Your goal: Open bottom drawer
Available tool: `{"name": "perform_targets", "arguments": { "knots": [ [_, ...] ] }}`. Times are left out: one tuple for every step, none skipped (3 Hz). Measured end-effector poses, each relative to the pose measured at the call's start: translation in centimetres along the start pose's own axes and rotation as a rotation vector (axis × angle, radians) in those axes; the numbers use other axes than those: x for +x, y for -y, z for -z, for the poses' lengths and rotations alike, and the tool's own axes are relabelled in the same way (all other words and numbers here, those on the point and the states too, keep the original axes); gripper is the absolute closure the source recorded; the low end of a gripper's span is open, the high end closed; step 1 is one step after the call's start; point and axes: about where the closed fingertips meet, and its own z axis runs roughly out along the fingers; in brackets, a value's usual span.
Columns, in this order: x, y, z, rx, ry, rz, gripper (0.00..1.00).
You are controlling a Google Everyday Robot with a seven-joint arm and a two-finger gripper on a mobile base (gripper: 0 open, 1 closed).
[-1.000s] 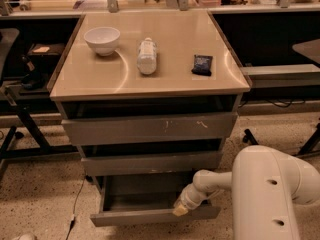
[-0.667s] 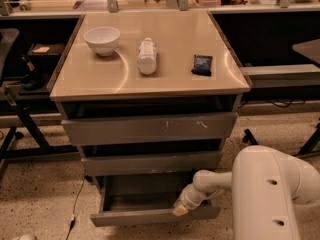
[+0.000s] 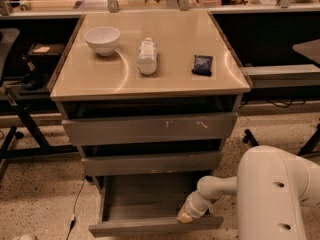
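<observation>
The bottom drawer (image 3: 155, 226) is the lowest of three grey drawers in the cabinet and stands pulled out towards me. Its flat grey tray (image 3: 145, 199) shows inside. Its slim front panel runs along the bottom of the view. My gripper (image 3: 184, 217) reaches in from the right on a white arm (image 3: 270, 194). It sits at the right end of the drawer, just behind the top edge of the front panel. The middle drawer (image 3: 150, 163) and the tall scratched top drawer (image 3: 150, 129) stand out only slightly.
On the beige cabinet top (image 3: 100, 79) stand a white bowl (image 3: 102, 39), a lying white bottle (image 3: 147, 55) and a dark packet (image 3: 202, 64). A chair base (image 3: 15, 129) stands at the left, a table leg (image 3: 312, 139) at the right. The floor is speckled.
</observation>
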Motion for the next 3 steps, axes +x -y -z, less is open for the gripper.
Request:
{"name": "perform_targets", "arguments": {
  "knots": [
    [0.1, -0.2, 0.2, -0.001, -0.001, -0.003, 1.0],
    [2.0, -2.8, 0.2, -0.032, -0.018, -0.044, 1.0],
    [1.1, -1.5, 0.3, -0.015, -0.006, -0.036, 1.0]
  ]
}}
